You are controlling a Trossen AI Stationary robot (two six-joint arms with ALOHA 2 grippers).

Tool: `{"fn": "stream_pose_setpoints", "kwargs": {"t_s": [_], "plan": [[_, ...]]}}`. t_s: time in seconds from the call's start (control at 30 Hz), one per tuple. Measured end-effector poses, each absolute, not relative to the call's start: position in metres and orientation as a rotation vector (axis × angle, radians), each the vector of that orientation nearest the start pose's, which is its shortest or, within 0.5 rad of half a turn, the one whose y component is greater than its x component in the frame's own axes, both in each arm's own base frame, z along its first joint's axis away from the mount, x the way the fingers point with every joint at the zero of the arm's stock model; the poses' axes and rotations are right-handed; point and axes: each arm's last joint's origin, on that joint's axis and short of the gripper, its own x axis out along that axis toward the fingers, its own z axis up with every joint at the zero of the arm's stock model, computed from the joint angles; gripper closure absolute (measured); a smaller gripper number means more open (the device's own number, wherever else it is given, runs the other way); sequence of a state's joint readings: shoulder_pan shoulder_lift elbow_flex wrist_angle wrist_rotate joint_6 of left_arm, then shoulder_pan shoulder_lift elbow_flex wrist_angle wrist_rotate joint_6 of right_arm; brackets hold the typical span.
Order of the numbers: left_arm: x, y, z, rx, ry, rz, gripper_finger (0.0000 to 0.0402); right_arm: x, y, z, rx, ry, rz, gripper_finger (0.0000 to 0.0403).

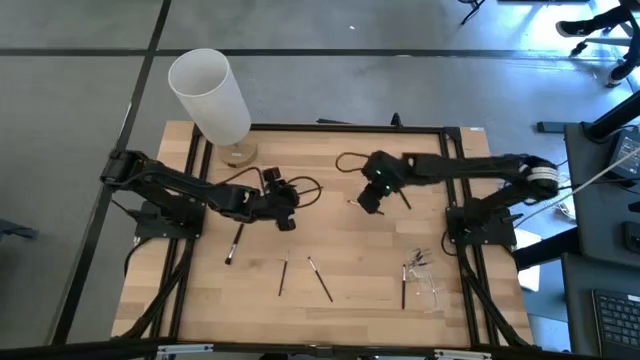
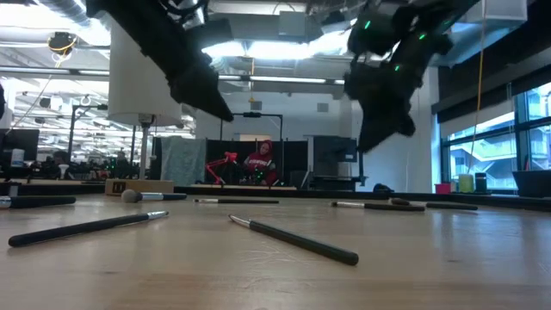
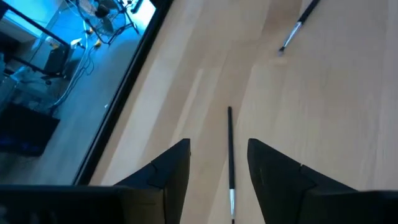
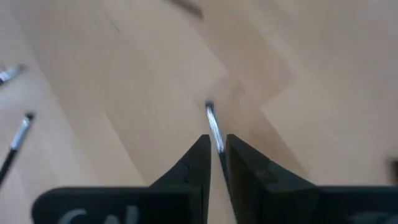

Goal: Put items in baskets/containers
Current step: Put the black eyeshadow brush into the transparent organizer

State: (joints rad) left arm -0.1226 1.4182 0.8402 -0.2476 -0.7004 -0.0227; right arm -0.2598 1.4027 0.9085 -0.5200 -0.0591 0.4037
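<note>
The right gripper [image 4: 216,155] hangs above the middle of the desk [image 1: 350,250], its jaws nearly closed and empty, above a thin brush [image 4: 213,127] on the wood whose silvery metal ferrule shows past the fingertips. The left gripper [image 3: 217,168] hovers over the desk's left-centre with its jaws partly open; a slim dark-handled brush [image 3: 230,155] lies on the wood directly between them, not gripped.

More brushes lie loose on the pale, plank-grained wooden desk: one near the left arm [image 1: 233,245], two near the front middle [image 1: 283,275] [image 1: 320,279], and in the low view a long matte black handle with a metal collar [image 2: 293,238] lies closest. At the front right, a clear container [image 1: 428,280] shows only as faint glints, with brushes [image 1: 408,272] at or in it; I cannot tell which.

A tall white cylinder [image 1: 212,95] on a round wooden base stands at the desk's back left corner. No writing or labels can be read.
</note>
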Motion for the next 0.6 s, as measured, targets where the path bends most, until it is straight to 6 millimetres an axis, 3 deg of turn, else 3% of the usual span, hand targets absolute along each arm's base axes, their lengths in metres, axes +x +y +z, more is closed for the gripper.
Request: {"fn": "stream_pose_setpoints", "kwargs": {"t_s": [0.13,0.37,0.6], "plan": [[0.268,-0.014,0.216,0.287,0.739,0.566,0.0245,0.278,-0.078,0.204,0.509,1.113,-0.360,0.0353],[0.254,-0.006,0.191,0.243,0.760,0.577,0.0245,0.317,-0.085,0.203,0.370,1.235,-0.261,0.0350],[0.244,0.005,0.177,0.126,0.853,0.578,0.0245,0.338,-0.086,0.191,0.327,1.354,-0.221,0.0310]]}}
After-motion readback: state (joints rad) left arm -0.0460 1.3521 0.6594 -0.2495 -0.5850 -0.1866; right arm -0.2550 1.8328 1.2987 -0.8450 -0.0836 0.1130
